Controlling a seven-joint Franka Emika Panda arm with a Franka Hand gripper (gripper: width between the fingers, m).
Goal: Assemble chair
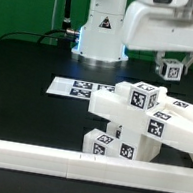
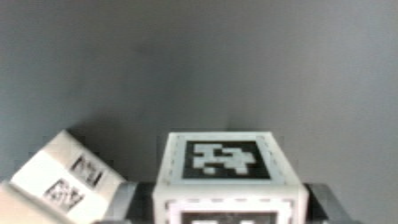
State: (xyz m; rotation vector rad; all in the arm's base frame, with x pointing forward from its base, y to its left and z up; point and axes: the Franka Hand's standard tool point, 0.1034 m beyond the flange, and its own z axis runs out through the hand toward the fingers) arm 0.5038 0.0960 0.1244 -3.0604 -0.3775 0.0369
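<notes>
Gripper (image 1: 171, 66) is clamped on a tagged square block (image 2: 224, 170), held above the table. White chair assembly (image 1: 140, 127) looks rigid, light and smooth; grasp flat sides.

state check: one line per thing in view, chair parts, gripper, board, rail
gripper: shut on a small tagged chair part, raised above the table
held chair part: in the gripper, tag face toward the wrist camera
chair assembly: partly joined, resting by the border rail
marker board: flat on the table
border rail: lying along the table edge
</notes>
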